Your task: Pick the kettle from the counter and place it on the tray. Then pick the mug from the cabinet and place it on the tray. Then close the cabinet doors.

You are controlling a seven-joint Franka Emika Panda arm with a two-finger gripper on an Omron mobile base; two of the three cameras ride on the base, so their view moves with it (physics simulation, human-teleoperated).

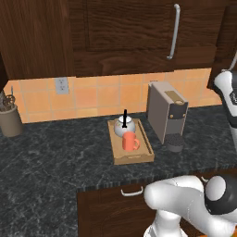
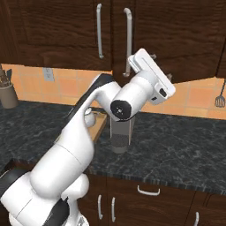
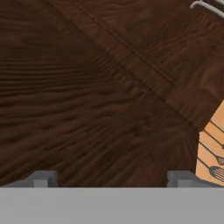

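Note:
The silver kettle [image 1: 124,126] and the orange-red mug [image 1: 130,141] both stand on the wooden tray [image 1: 147,144], which lies on the dark speckled counter [image 1: 55,152]. Above them hangs the dark wood cabinet, and its left door [image 1: 129,28] with the curved bar handle [image 1: 173,32] is shut. The right door [image 2: 181,39] seems to stand slightly ajar, with its lower edge hanging below its neighbour's. My arm is raised, with its white hand [image 2: 152,75] close against that door. In the hand view my gripper [image 3: 113,179] is open and empty, facing the wood panel [image 3: 96,105].
A boxy grey coffee machine [image 1: 166,115] stands just right of the tray. A beige utensil pot [image 1: 10,120] sits at the far left by the tiled wall. A spatula [image 2: 219,99] hangs on the wall at right. Drawer fronts run below the counter edge.

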